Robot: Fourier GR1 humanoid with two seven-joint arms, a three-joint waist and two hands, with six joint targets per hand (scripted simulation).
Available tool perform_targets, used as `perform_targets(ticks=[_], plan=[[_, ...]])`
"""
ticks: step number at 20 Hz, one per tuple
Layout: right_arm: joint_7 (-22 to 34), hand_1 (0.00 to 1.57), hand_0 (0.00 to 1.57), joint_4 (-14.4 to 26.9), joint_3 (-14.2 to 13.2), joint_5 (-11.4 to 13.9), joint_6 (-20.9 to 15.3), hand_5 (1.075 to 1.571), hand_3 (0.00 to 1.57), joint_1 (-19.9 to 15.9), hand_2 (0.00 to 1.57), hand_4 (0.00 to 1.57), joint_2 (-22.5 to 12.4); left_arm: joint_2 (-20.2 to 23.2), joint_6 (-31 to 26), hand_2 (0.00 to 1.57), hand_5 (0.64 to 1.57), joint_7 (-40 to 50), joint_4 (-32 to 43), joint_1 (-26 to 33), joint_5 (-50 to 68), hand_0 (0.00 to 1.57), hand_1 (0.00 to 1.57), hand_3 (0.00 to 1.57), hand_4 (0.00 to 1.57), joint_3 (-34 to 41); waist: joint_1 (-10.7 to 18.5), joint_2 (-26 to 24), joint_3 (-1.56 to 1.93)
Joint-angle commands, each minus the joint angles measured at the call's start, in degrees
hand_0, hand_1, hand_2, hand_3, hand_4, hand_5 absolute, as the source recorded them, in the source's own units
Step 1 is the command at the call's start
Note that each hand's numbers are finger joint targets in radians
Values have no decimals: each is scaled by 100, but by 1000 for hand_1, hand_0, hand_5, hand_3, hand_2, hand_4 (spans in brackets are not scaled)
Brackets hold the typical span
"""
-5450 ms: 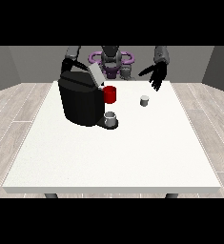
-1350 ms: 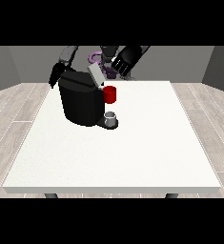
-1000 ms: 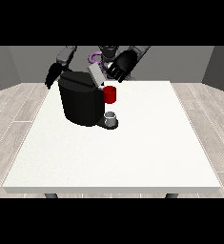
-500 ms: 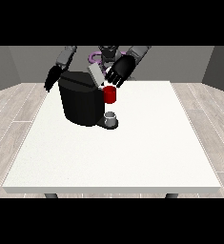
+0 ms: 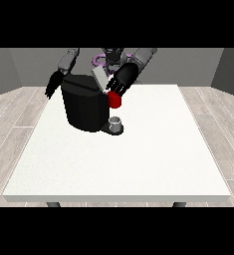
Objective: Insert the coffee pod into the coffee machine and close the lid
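My hand at the view's right (image 5: pixel 121 80) reaches down over the black coffee machine (image 5: pixel 84 102), fingertips at its raised grey lid (image 5: pixel 99 78); I cannot tell what it grips. The coffee pod is hidden. A small grey cup (image 5: pixel 116 122) stands on the machine's tray.

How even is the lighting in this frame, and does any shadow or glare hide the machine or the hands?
Front view: soft, even light, with no glare on the white table. The black coffee machine shows little surface detail, and the hand at the view's left partly blends into it. Only a faint shadow lies under the cup.
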Motion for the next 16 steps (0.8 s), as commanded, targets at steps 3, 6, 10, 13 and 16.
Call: perform_targets(ticks=[3,6,10,13,16], plan=[[310,0,0,-261,144,75,12,1571,0,-216,0,104,19,317,-21,1255,1571,-11,273,-292,-9,1204,1204,1198,411,172,-253,93,-2],[287,0,0,-105,-10,-19,-24,1571,0,-262,0,0,7,235,49,1267,1571,-121,145,-257,-101,1231,1231,1211,389,35,-75,59,-1],[-243,0,0,37,214,217,-268,1571,0,93,0,0,280,283,-75,1245,1571,-226,137,-346,-43,1212,1212,1199,352,73,-1,127,1],[55,0,0,5,-35,-25,151,1571,0,-103,0,0,-155,121,308,1218,1571,-136,131,-204,-143,1202,1202,1176,360,50,-129,69,0],[51,0,0,27,35,85,-86,1571,0,-96,0,0,37,61,459,1255,1571,-190,104,-226,-150,1241,1241,1199,290,68,-72,120,0]])
